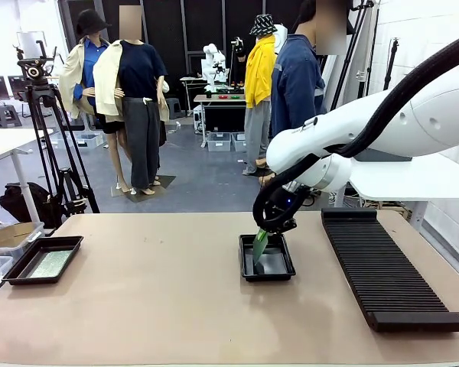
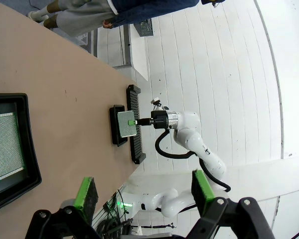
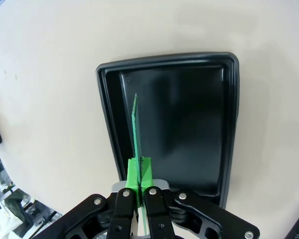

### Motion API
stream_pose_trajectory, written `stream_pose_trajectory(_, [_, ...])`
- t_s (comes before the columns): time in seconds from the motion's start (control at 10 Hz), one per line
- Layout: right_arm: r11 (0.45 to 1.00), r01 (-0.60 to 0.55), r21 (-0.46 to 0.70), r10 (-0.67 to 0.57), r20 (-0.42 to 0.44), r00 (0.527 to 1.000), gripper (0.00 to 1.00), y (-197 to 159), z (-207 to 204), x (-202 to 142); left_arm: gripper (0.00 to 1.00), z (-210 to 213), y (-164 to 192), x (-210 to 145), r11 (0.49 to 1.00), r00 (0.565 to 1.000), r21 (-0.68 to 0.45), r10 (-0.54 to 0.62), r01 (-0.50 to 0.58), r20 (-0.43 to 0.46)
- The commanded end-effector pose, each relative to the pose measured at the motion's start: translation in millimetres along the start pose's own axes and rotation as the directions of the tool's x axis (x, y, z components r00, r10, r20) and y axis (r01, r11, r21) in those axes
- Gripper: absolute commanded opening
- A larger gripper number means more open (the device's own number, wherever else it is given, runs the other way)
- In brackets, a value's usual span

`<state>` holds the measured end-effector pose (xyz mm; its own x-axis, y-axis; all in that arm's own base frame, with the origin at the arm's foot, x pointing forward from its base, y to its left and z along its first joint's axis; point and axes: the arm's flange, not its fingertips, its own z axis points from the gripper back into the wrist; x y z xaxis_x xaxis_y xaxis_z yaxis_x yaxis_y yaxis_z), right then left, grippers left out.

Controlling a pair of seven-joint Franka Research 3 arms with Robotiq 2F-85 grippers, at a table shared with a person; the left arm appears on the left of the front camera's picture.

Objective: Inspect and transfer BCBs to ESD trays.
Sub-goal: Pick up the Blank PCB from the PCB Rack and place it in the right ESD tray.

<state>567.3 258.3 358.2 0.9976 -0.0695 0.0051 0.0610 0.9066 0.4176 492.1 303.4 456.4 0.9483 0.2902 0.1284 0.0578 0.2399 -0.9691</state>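
The right gripper [image 3: 139, 172], clamped on a BCB [image 3: 135, 124] held edge-on over the ESD tray [image 3: 164, 59], should lay it flat before letting go; the left gripper [image 2: 144, 191] hangs, fingers apart

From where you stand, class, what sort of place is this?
Likely a robotics lab: the right gripper holds a green circuit board over a black tray, beside a slotted rack; a camera tripod stands nearby.

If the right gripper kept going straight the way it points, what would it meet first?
Probably the ESD tray floor: the BCB clamped in the right gripper points edge-on at it, near one side wall.
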Motion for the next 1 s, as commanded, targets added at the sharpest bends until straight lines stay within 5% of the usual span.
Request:
stream_pose_trajectory(0.0, [0.999, -0.007, 0.043, 0.007, 0.009, 1.000, 0.00, -4, -8, 12, 1.00, -2, -2, -3, 1.000, 1.000, 0.017, 0.000, -0.001, 0.008])
stream_pose_trajectory(0.4, [0.997, -0.004, 0.072, 0.004, 0.007, 1.000, 0.00, -11, -16, 19, 1.00, -2, -2, -3, 1.000, 1.000, 0.017, 0.000, -0.001, 0.008])
stream_pose_trajectory(0.9, [1.000, -0.023, 0.012, 0.023, 0.015, 1.000, 0.88, -18, 1, 16, 1.00, -2, -2, -3, 1.000, 1.000, 0.017, 0.000, -0.001, 0.008])
